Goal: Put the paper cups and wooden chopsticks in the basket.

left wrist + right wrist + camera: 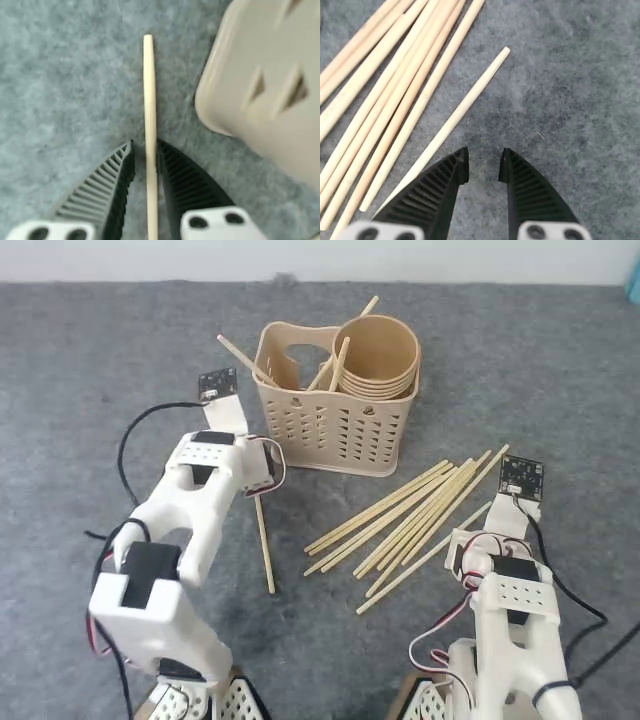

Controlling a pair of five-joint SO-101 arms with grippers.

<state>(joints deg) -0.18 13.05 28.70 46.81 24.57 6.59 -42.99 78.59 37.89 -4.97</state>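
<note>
Our left pincer straddles the lone chopstick, jaws narrow, unclosed — we'd pinch squarely, lift toward the basket at two o'clock; right pincer hangs parted, empty.

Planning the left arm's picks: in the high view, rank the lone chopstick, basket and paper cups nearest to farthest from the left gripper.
1. lone chopstick, between the fingers of the left gripper.
2. basket, close beside the gripper.
3. paper cups, in the basket's farther compartment.
</note>
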